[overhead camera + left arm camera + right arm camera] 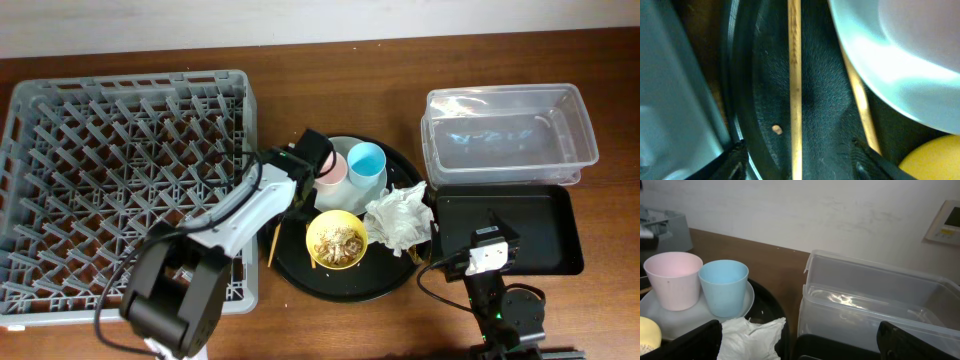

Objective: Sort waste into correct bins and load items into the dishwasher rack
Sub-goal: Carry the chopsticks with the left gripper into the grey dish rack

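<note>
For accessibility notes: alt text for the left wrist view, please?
Close-up: a wooden chopstick lies on the round black tray between the left end effector's open fingertips. A second chopstick runs partly under the pale plate; the yellow bowl peeks in bottom right.

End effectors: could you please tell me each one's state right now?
Left end effector: open, straddling a chopstick, not gripping it.
Right end effector: open, empty.
</note>
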### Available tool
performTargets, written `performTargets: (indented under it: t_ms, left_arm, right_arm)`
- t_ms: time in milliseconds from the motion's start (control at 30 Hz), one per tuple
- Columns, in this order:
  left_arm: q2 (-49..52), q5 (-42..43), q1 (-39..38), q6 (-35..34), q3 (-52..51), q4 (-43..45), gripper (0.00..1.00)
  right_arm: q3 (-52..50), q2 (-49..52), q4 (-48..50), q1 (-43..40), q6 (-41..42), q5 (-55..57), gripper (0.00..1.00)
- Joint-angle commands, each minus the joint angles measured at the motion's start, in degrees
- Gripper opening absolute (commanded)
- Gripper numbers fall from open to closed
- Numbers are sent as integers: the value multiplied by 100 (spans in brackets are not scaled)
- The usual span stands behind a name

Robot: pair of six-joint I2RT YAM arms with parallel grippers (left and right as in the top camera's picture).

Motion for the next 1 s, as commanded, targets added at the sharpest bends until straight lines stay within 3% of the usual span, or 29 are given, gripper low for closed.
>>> performTargets:
  t_ms: [0,67,133,233,433,667,800,967]
  left_arm:
    - [-396,-26,-2,7,155,-7,67]
    - [-400,-24,-2,-11,138,-11,65]
    - [-398,-26,-2,-273,103,-55,49]
    - [-398,-26,-2,-664,-28,26,40]
    - [-398,24,0,-748,-271,190,46]
    - [-398,133,221,-1049,-452,455,46]
    - [-393,778,402,-754,-662,866,46]
    - [-393,774,398,-739,-728,938,41]
  right_arm:
    - [-31,-33,-22,15,7,-31,99]
    - [-31,-33,-22,15,7,-31,99]
    - [-31,-33,-24,15,7,-31,99]
    - [-31,-33,-24,15,7,-31,99]
    - [-31,-33,-22,15,7,-31,99]
    - [-31,-33,-22,15,7,-31,99]
    - [-31,-33,-22,15,7,-31,99]
    - [-31,-33,-22,15,7,-31,99]
